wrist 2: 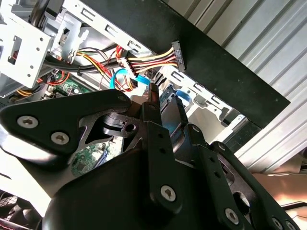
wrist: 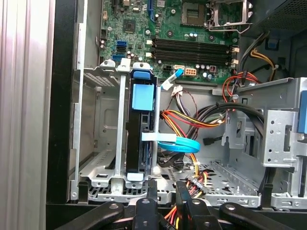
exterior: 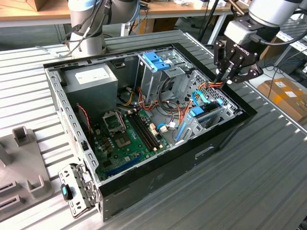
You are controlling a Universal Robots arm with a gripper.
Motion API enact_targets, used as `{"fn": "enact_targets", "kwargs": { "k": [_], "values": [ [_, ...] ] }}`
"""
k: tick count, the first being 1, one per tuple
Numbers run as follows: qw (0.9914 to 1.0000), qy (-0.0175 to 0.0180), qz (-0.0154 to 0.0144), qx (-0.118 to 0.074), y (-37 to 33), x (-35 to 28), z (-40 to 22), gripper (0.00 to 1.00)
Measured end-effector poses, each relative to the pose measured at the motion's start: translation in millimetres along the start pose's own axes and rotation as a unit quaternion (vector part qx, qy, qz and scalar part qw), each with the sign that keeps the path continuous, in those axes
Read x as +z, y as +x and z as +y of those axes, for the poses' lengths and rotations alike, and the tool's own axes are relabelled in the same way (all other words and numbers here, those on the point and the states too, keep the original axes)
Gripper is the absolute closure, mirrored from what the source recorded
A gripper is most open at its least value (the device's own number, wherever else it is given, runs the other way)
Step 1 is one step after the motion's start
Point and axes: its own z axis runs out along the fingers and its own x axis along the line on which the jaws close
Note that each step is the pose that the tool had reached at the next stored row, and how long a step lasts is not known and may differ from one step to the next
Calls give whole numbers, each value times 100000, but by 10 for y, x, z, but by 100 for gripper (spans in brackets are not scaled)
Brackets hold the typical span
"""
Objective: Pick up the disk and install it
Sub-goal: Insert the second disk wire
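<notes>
Ribbed grey metal tabletop [exterior: 268, 182] is seen under an opened computer case [exterior: 158, 177], which serves as the landmark for all that follows. The gripper [exterior: 229, 76] is held just above the case's far rim, on the exterior view's right, and nothing is gripped in it. Its fingers are drawn close together, their tips nearly meeting, as is shown in both wrist views [wrist: 168, 189]; whether they are fully clenched cannot be told for certain. No contact with any part is made out.

The disk [wrist: 141, 136] is found already seated inside the case, standing on edge in the drive bay [wrist: 98, 143] by the case's side wall, directly below and slightly inward of the gripper. Its long axis is run along that wall, with the blue end tab [wrist: 143, 96] turned toward the motherboard [wrist: 192, 28]. 1 blue cable [wrist: 184, 143] is looped beside it.
</notes>
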Motion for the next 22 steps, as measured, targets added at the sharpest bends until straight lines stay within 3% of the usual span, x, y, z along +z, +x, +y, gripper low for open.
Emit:
{"fn": "enact_targets", "kwargs": {
  "k": [15,20,22],
  "values": [
    [100000,-3,15,-7,2,-9,-24,70],
    [100000,-53,5,-87,8,-7,-127,70],
    [100000,-171,-2,-197,14,-6,-232,70]
  ]
}}
